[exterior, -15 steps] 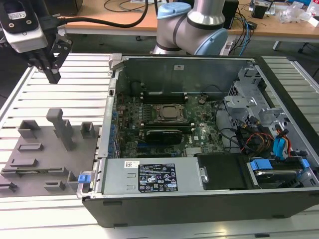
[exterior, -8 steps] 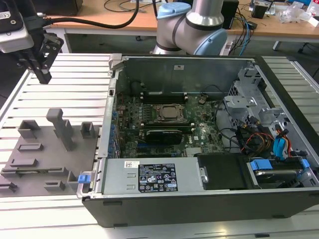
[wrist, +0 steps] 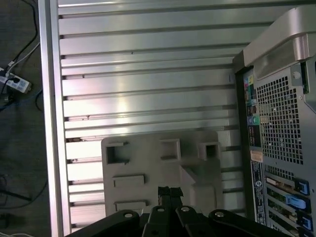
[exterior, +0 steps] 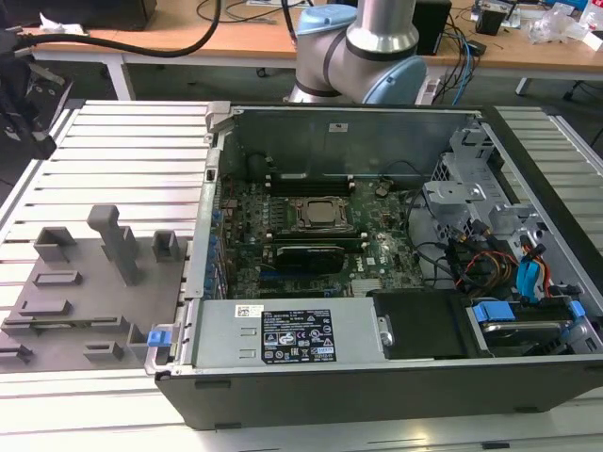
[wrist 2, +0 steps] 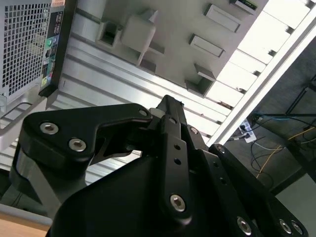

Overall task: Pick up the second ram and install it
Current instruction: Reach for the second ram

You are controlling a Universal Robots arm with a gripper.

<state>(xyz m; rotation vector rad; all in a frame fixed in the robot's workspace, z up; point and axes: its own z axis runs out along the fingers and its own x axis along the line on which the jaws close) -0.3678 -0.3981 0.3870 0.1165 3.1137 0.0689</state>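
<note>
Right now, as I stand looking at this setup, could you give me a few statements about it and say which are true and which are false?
1. The computer case lies open, with its motherboard showing. True.
2. The grey holder plate lies on the exterior view's right of the case. False: it lies on the exterior view's left, outside the case.
3. The gripper is down inside the case. False: in the first wrist view it is outside, over the table near the holder plate.
4. The table has a top of ribbed metal slats. True.
</note>
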